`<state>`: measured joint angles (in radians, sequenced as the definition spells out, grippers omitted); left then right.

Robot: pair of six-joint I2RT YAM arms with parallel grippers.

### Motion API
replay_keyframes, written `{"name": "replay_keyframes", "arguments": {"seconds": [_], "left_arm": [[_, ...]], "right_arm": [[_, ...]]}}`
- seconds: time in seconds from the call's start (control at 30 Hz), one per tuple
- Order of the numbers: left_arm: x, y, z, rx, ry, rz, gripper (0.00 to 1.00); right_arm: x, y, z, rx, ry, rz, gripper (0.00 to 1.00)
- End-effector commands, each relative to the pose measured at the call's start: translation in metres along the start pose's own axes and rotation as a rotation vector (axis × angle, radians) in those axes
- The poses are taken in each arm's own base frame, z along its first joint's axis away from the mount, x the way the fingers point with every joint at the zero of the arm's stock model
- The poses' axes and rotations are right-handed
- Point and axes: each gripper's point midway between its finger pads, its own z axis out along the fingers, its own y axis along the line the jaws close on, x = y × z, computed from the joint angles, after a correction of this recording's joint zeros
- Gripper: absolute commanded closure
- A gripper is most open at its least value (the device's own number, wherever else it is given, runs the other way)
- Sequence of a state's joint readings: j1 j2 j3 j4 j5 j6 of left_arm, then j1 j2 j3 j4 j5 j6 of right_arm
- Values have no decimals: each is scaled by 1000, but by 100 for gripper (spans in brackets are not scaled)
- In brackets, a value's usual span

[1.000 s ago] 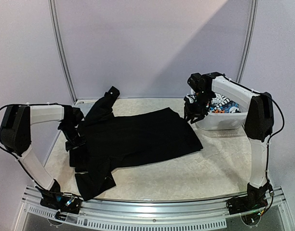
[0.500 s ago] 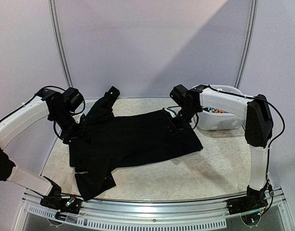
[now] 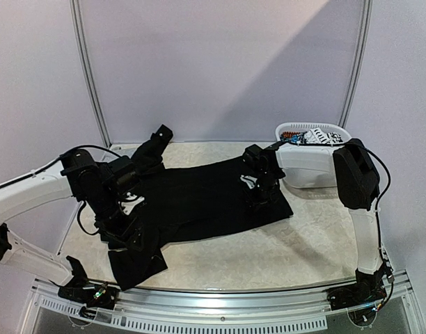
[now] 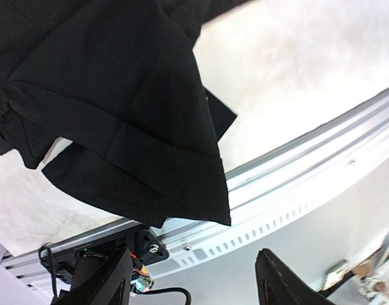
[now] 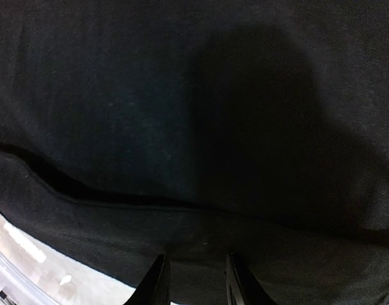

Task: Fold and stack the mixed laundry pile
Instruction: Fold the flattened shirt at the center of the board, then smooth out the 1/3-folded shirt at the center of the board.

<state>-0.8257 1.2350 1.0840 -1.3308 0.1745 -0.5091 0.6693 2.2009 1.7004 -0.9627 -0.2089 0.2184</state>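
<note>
The black long-sleeved garment lies spread across the middle of the worktop, most of it flat. One sleeve runs up toward the back wall at upper left. Its lower-left corner is bunched and reaches almost to the metal rail along the bottom edge. The garment's right edge stops just short of the white laundry basket at the right. A printed piece shows above the basket's rim.

The left fingers are spread wide with nothing between them. They are tilted toward the bottom rail, with the garment's sleeve end lying folded above them in the wrist view. From above, that arm lies over the garment's left side.

The right fingers stand close together, pointed at a fold near the garment's right hem. I cannot tell whether they pinch cloth or only rest on it.

Bare worktop shows along the bottom right, below the garment and in front of the basket, and in a narrow strip at the far left.
</note>
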Motion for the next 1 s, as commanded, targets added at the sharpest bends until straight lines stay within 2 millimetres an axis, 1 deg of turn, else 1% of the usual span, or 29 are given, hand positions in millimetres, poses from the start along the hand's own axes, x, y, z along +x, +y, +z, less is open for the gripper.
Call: {"name": "replay_keyframes", "arguments": {"seconds": [0.0,0.1,0.2,0.33,0.5,0.63,0.67,0.7,0.73,0.77,0.8,0.83,0.87,0.97], "left_arm": [[23,7,13,-127,74,69,31],[30,0,29,-158,106,142,31],[36,-12,44,-192,130,232,31],[34,-21,52,-249,110,300,31],[27,-13,59,-369,69,323,30],[20,-4,71,-473,62,365,34],[19,-2,75,-489,65,375,37],[17,-2,78,-504,67,386,42],[15,0,79,-525,67,391,48],[13,2,78,-552,66,399,63],[8,1,74,-567,55,406,81],[5,0,69,-581,46,413,95],[2,-3,64,-581,38,421,100],[-4,-22,44,-517,30,459,100]], "right_arm": [[3,-15,0,72,-1,1,68],[4,-16,-7,89,-13,3,66],[4,-19,-17,109,-32,6,65],[2,-18,-38,124,-75,7,64],[-2,-14,-61,122,-129,5,62],[-4,-11,-68,110,-151,11,61],[-4,-10,-69,105,-154,11,61],[-5,-9,-70,101,-157,12,61],[-5,-8,-72,99,-160,10,61],[-4,-8,-73,100,-159,10,61],[-4,-9,-75,105,-161,9,61],[-3,-10,-76,111,-163,10,61],[-2,-10,-78,114,-167,10,61],[1,-11,-82,117,-173,13,61]]}}
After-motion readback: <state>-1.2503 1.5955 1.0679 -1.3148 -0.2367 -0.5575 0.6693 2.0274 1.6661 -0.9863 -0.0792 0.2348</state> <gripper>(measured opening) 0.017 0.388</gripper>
